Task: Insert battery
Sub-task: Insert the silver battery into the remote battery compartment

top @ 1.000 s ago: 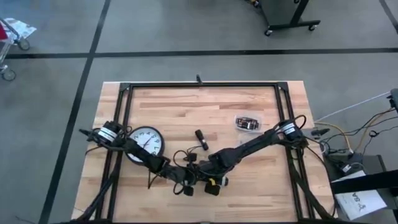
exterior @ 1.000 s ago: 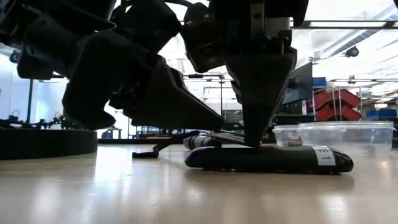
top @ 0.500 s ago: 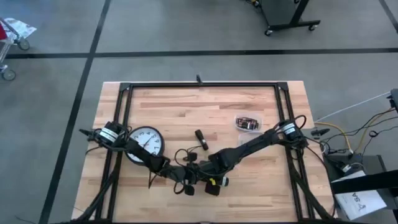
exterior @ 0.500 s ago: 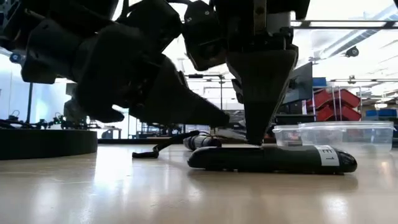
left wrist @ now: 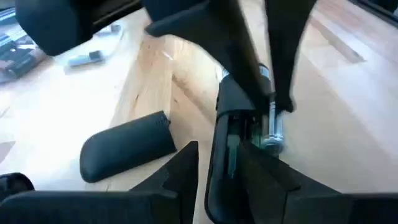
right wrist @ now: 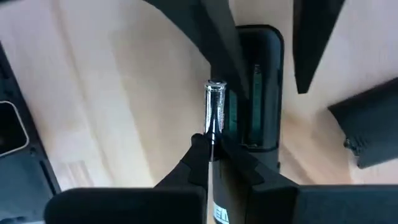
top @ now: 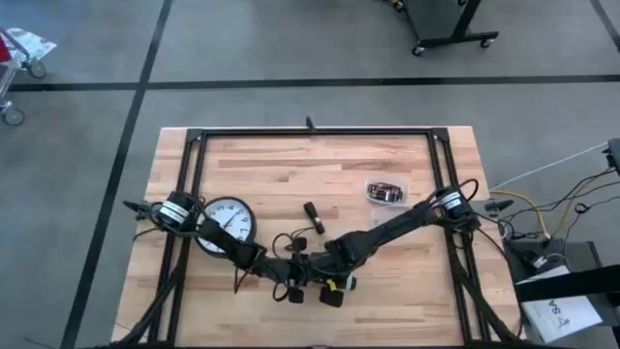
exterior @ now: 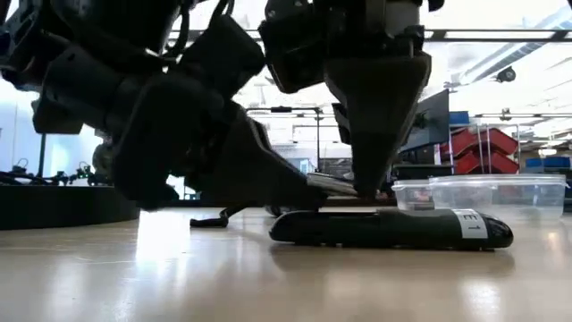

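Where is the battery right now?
The battery is pinched in the right hand, held just above the open compartment of the remote near the table's front edge, with the left hand beside that remote.

Battery at the open remote

The silver battery [right wrist: 214, 115] sits pinched in the right gripper [right wrist: 211, 140], just beside the black remote's [right wrist: 258, 93] open compartment below.

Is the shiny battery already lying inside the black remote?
No, the shiny silver battery sits beside the black remote's open slot, pinched by the right hand.
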{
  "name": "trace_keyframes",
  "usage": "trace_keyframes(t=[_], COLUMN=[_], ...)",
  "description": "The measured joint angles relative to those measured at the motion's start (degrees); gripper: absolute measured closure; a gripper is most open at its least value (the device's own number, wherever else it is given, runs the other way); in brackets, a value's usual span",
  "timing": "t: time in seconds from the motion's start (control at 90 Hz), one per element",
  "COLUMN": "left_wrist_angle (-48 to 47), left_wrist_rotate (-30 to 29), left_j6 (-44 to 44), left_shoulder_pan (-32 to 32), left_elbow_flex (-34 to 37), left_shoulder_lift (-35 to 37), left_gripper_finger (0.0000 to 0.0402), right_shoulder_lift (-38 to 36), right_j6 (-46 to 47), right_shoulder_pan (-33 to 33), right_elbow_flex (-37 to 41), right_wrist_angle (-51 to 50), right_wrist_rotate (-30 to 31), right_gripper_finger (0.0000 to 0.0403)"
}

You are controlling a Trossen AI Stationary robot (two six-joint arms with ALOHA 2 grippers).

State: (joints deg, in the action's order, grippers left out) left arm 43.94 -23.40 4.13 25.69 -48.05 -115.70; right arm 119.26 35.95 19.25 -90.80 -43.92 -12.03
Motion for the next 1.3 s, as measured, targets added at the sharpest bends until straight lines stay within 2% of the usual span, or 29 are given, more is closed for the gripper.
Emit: trace_keyframes(t=[0.667, 1.3], left_wrist_angle=[0.1, 4.34], left_wrist_rotate=[0.09, -1.64], left_j6=[-0.67, 3.49], left_shoulder_pan=[0.07, 0.11], left_elbow_flex=[-0.07, -0.78], left_shoulder_lift=[3.32, -3.22], left_gripper_finger=[0.0304, 0.0304], right_shoulder_lift=[0.0, 0.11], right_j6=[0.55, 2.6], right_shoulder_pan=[-0.15, -0.13], right_elbow_flex=[0.11, 0.15], right_wrist_angle=[-2.24, -1.99], right_wrist_rotate=[0.15, -0.09], right_gripper_finger=[0.0401, 0.0401])
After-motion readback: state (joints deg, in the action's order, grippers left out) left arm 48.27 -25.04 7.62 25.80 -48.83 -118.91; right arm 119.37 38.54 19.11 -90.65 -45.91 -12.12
